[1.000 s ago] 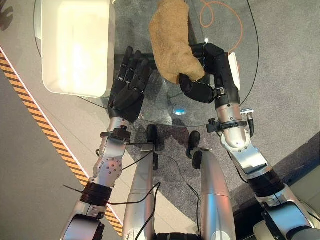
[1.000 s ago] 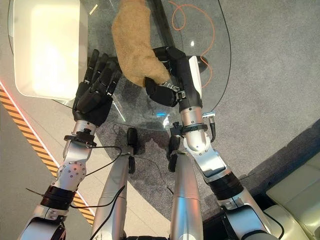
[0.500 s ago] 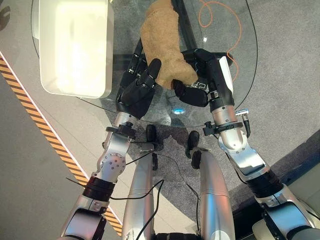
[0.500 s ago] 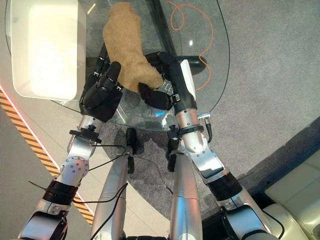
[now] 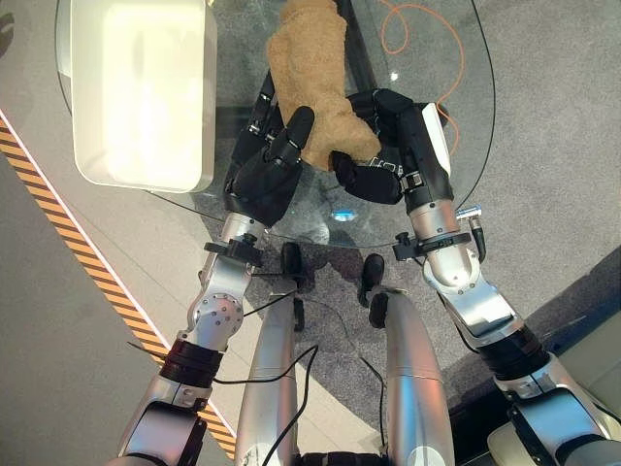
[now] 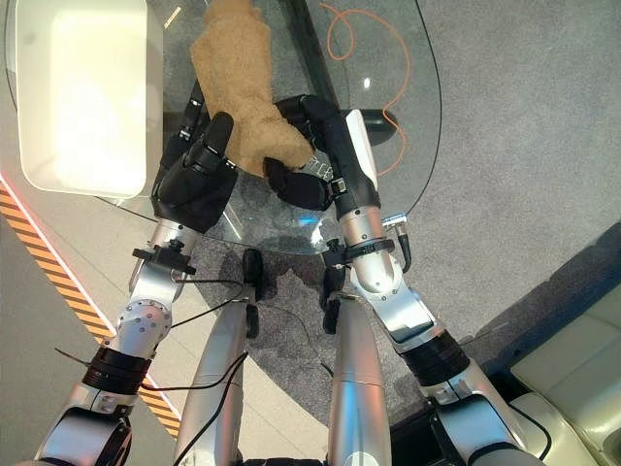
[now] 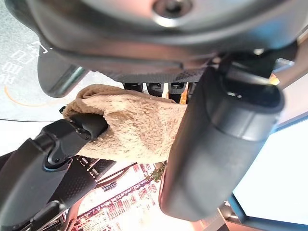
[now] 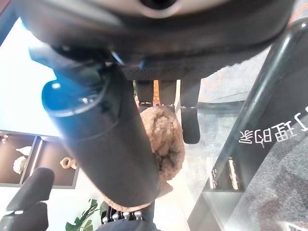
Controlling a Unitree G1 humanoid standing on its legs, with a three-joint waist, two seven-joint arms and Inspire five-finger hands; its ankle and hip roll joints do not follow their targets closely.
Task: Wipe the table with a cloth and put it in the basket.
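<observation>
A tan fuzzy cloth point(image 5: 310, 68) is held up lengthwise over the round glass table point(image 5: 456, 136). My right hand point(image 5: 419, 146) is shut on its near end, thumb point(image 5: 361, 180) over the bunched edge and fingers curled beneath; the right wrist view shows the cloth point(image 8: 164, 137) pinched beside that thumb. My left hand point(image 5: 257, 180) meets the cloth from the left, its thumb point(image 5: 295, 129) pressed onto the fabric and its fingers along the far side. In the left wrist view the cloth point(image 7: 134, 130) sits between them. The white basket point(image 5: 87, 116) stands on the table's left part.
An orange cable point(image 5: 427, 29) loops within the table's outline, at the right. A black and yellow striped line point(image 5: 58, 218) runs over the floor at the left. The table's near rim passes just below both hands. A pale cushion point(image 6: 582, 369) sits at the lower right.
My left hand moved right from an open pose beside the cloth and came up against it, still open. The right hand, still holding the cloth, drew it a little leftward.
</observation>
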